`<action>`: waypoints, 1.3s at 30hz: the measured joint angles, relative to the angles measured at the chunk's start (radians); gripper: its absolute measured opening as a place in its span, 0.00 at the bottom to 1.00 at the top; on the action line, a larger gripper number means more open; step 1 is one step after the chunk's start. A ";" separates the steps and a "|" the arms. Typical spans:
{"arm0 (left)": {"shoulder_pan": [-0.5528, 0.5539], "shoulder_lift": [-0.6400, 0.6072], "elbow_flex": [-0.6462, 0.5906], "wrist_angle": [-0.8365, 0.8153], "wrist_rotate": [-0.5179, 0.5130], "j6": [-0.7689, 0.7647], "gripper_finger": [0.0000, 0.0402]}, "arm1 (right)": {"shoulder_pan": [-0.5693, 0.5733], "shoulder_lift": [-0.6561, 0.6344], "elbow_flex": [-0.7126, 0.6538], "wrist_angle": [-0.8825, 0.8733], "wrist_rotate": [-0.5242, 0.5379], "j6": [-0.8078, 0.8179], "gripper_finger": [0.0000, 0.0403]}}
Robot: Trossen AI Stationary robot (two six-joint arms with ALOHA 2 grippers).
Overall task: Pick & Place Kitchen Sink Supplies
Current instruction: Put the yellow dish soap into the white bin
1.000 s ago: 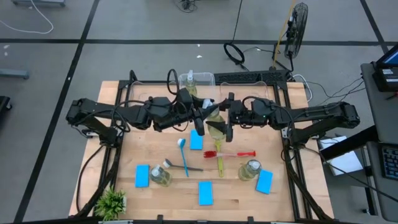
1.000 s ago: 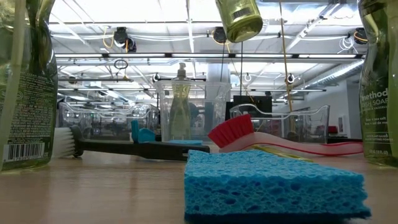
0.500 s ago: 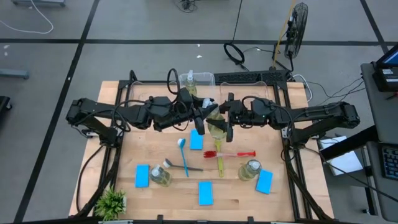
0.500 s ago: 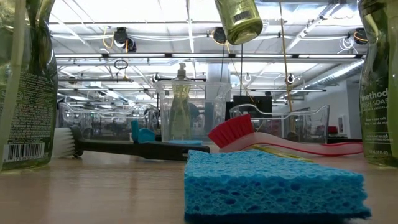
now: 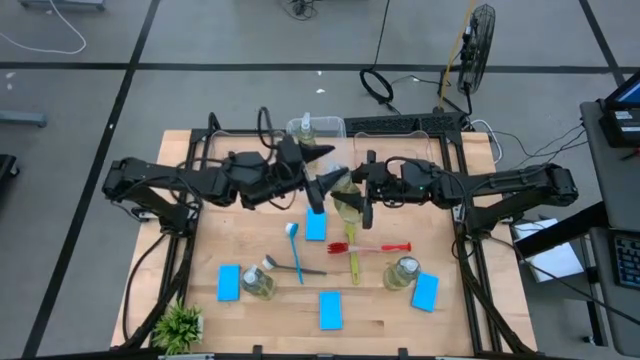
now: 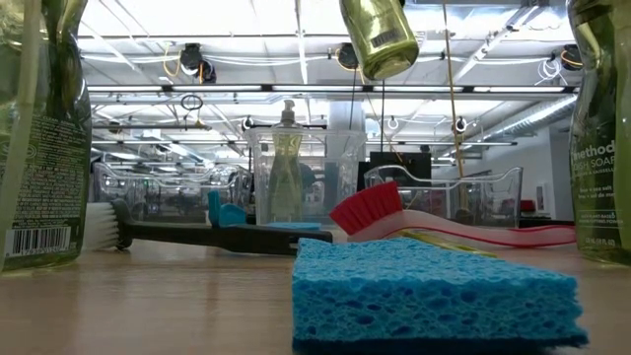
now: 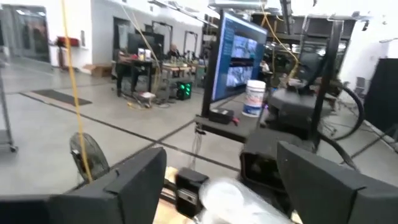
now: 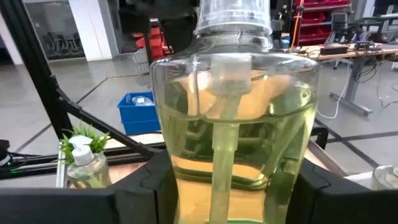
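right gripper clamping raised bottle at table centre, left gripper spread apart at its 10 o'clock

We see a clear bottle of yellow-green soap held off the tabletop in the right end effector, tilted. A second bottle stands upright at the back in a bin, two more stand toward the front. Four blue sponges lie flat: one mid-table, one front left, one front centre, one front right. Blue, red, yellow-green and grey brushes lie crossed between them.
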 joint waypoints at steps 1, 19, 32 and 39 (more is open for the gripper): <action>-0.001 -0.009 0.000 -0.003 -0.012 0.008 0.78 | -0.003 0.000 0.000 0.001 -0.001 -0.005 0.45; -0.066 -0.126 -0.002 -0.399 -0.239 0.058 0.77 | -0.157 -0.002 0.002 0.138 -0.033 -0.038 0.45; -0.071 -0.176 -0.002 -0.870 -0.276 -0.254 0.81 | -0.306 0.087 0.004 0.340 -0.179 -0.042 0.46; -0.063 -0.247 -0.002 -1.030 -0.359 -0.348 0.81 | -0.387 0.199 0.004 0.469 -0.258 -0.041 0.46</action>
